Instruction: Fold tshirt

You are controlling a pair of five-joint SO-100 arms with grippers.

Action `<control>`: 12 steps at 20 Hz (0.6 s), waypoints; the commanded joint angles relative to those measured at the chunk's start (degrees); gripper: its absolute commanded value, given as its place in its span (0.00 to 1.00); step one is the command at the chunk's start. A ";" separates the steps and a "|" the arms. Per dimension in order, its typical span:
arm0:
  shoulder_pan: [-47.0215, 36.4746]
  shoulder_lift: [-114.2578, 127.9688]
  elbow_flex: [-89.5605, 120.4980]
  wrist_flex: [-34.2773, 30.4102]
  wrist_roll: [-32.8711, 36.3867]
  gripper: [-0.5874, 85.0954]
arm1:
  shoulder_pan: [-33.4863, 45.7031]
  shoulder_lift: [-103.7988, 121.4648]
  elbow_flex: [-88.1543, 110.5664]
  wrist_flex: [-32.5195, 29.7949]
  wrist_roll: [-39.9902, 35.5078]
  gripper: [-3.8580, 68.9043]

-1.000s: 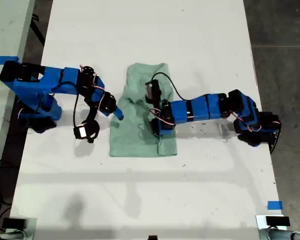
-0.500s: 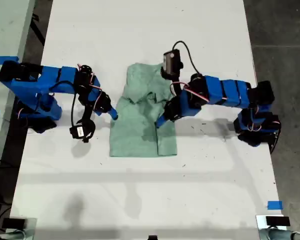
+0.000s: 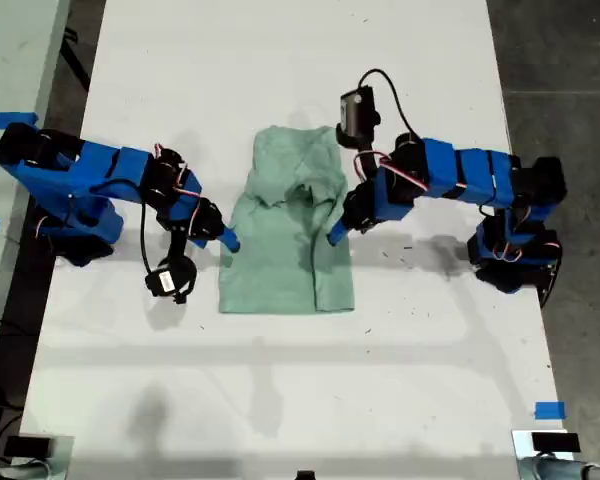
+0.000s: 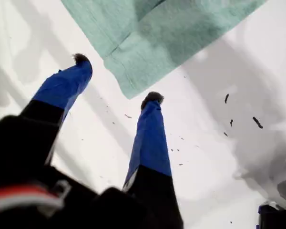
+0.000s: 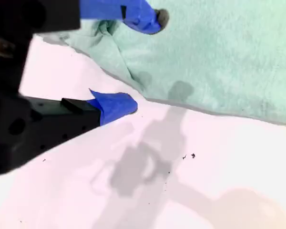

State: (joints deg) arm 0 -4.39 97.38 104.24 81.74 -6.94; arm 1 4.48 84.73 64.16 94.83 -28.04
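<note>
My first end effector [image 4: 117, 78]: fingers spread wide, nothing btwn them, both tips over bare tabletop [image 4: 205, 157]. A hemmed corner of the tshirt [image 4: 181, 33] lies just beyond the tips, apart from them. In the exterior view this end effector [image 3: 332, 235] sits at the cloth's edge on that view's right, w/ the arm raised.

My second end effector [image 5: 143, 61]: also spread, not pinching. One finger hangs over the cloth and the other is high over bare tabletop, so it straddles the tshirt [image 5: 219, 57] edge. That outer finger isn't under the hem, just off to the side of it. In the exterior view it [image 3: 230, 240] is at the cloth's edge on that view's left.

Farther out: the tshirt [image 3: 280, 250] lies mid-tabletop [image 3: 280, 400] btwn the two arms. It looks already narrowed into a tall strip, w/ bunched folds in the upper half and a flat lower half.

Step, as I judge it: btwn folds. Side folds look done, both end effectors are free and need a fresh grip.

Next move prob calls for:
- each end effector getting one finger under a hem and pressing shut on it
- both at matching spots on opp. edges
- lifting together and carrying one end over the other, evenly, so the strip doesn't skew.
</note>
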 commanded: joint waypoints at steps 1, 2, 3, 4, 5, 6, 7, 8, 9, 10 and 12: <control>1.05 0.70 3.25 -5.89 -2.99 0.28 | 0.09 5.63 0.00 0.26 -0.53 0.39; 1.14 0.70 6.33 -8.26 -4.57 0.28 | -0.09 5.89 0.18 0.26 -0.53 0.39; 1.14 0.70 9.76 -11.78 -4.75 0.27 | -0.26 6.06 0.53 0.26 -0.44 0.39; 1.14 0.70 12.74 -15.12 -4.83 0.26 | -0.35 6.15 0.79 0.26 -0.35 0.39; 0.79 0.62 15.56 -18.90 -4.75 0.26 | -0.53 6.15 0.88 0.18 -0.35 0.38; 0.79 0.18 16.88 -21.36 -4.57 0.25 | -0.70 6.15 0.97 0.18 -0.35 0.38; 0.79 -1.14 16.96 -22.41 -4.31 0.25 | -0.97 6.15 1.05 0.18 -0.26 0.38; 0.70 -3.08 16.52 -23.64 -3.25 0.24 | -1.23 6.15 1.32 0.09 0.00 0.38; 0.62 -5.54 16.17 -24.35 -3.08 0.23 | -1.49 6.15 1.58 0.00 0.35 0.38; 0.62 -8.00 16.00 -25.31 -2.55 0.22 | -1.76 6.15 1.93 -0.26 0.62 0.38; 0.26 -11.60 14.68 -24.43 -1.93 0.21 | -2.55 6.15 2.29 -0.53 1.23 0.38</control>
State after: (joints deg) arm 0 -3.96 86.48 121.20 57.30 -9.67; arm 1 3.69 85.78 66.71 94.83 -27.60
